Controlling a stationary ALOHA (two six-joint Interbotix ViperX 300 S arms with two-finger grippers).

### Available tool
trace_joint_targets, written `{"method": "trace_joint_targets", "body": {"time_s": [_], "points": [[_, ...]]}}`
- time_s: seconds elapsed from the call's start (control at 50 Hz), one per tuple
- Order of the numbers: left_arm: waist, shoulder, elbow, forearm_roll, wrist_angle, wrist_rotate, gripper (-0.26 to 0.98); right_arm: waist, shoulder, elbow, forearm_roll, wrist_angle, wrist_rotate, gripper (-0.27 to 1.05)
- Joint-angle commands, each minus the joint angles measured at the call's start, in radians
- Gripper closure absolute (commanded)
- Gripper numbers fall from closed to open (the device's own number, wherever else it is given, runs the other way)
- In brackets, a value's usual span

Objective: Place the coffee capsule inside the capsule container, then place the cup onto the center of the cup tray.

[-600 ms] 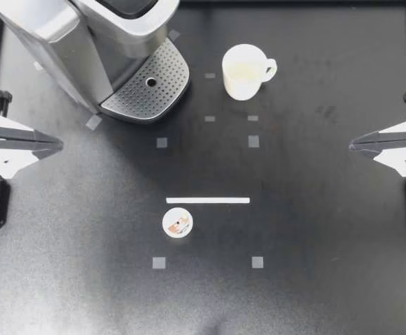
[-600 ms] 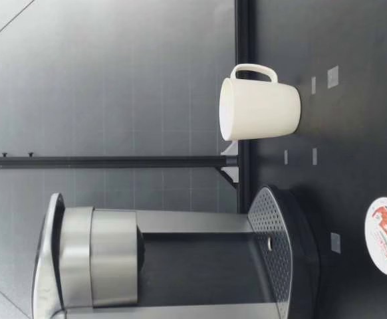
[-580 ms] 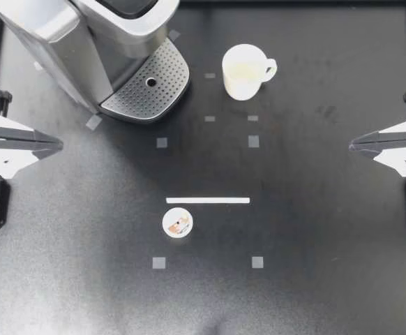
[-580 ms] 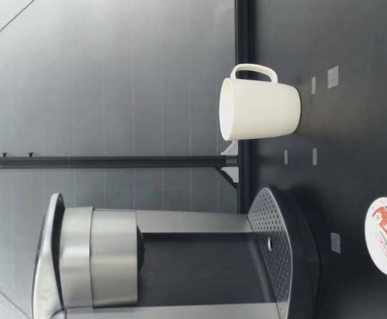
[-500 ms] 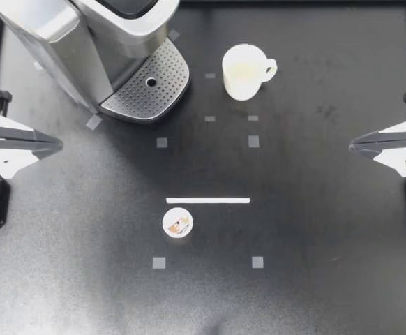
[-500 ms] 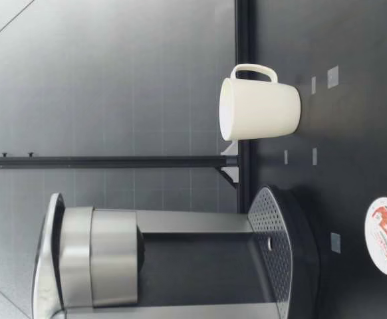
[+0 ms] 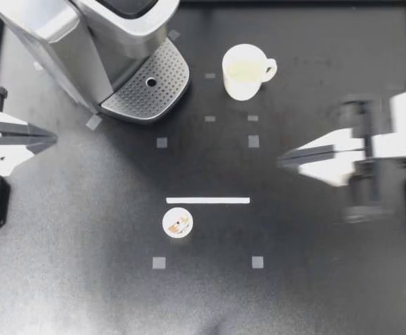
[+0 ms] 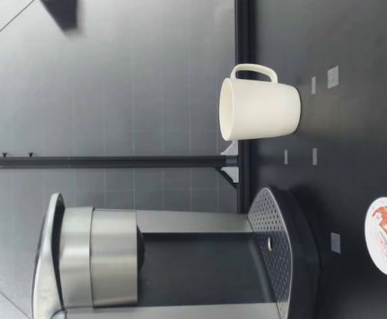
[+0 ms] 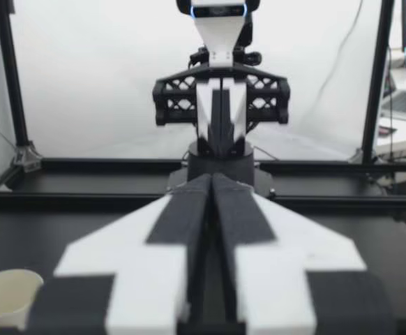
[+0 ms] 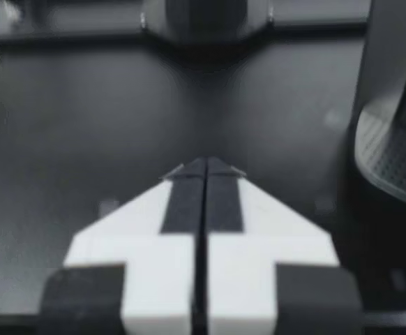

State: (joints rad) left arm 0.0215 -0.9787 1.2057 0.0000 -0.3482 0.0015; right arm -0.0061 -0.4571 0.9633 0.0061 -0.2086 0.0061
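Left gripper [image 7: 51, 142] at left edge, pinched closed, empty. Right gripper [image 7: 284, 160] right of centre, same. Capsule [image 7: 177, 223] lower centre, cup [image 7: 243, 71] upper centre.

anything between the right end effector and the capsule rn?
Top view: only the white tape strip crosses the line from the right end effector to the capsule. No other object sits there.

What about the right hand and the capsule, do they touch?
Apart. The top view shows a wide stretch of bare table between my right hand and the capsule.
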Motion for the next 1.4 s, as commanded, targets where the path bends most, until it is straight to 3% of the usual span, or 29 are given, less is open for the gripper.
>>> {"method": "trace_joint_targets", "body": {"time_s": [0.0, 0.24, 0.56, 0.72, 1.38], "points": [[0.002, 0.006, -0.011, 0.002, -0.009, -0.002, 0.60, 0.005, 0.081, -0.084, 0.003, 0.055, -0.002, 0.72], [0.002, 0.006, -0.009, 0.002, -0.009, -0.002, 0.60, 0.031, 0.268, -0.239, 0.002, 0.230, -0.005, 0.58], [0.002, 0.003, -0.009, 0.003, -0.009, 0.003, 0.60, 0.043, 0.434, -0.348, 0.002, 0.365, -0.003, 0.01], [0.002, 0.002, -0.002, 0.002, -0.009, 0.003, 0.60, 0.051, 0.489, -0.367, 0.018, 0.367, 0.000, -0.19], [0.002, 0.002, 0.006, 0.002, -0.009, -0.005, 0.60, 0.091, 0.661, -0.457, 0.023, 0.318, -0.003, -0.20]]}}
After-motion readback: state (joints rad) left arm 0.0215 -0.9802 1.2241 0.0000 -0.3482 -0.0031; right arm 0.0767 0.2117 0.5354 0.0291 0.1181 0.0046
